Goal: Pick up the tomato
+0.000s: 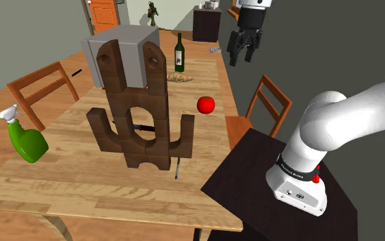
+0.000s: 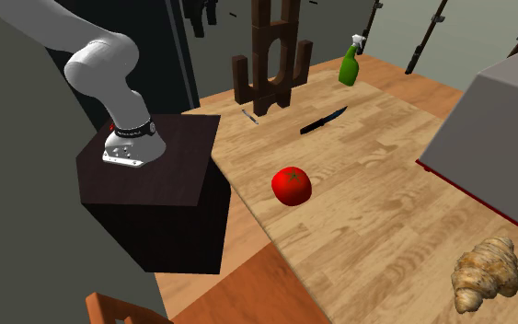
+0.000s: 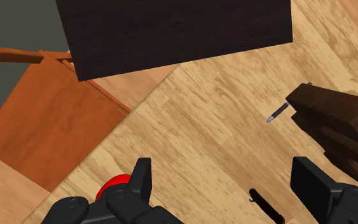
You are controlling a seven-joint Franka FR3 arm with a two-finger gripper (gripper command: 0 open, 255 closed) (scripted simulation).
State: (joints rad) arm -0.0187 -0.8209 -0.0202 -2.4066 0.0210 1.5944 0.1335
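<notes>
Fingers point(image 3: 140, 178) spread wide, gripping nothing, with the gripper point(image 1: 243, 58) high over the table point(image 1: 81, 185). Tomato point(image 1: 206, 105) rests on the wood, apart from the dark wooden rack point(image 1: 139, 123) and off-centre of the jaws. Looks like the approach, so next: centre over it, then descend.

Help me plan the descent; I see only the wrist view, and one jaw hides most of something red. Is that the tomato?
Observer: Yes; the second exterior view shows a whole round red tomato with a green stem mark, on the light wooden table.
Operator: How high are the jaws?
Observer: In the shoulder view they hang open, well above the table.
Operator: Anything near the tomato?
Observer: A knobbly beige croissant lies on the table, apart from it.
</notes>
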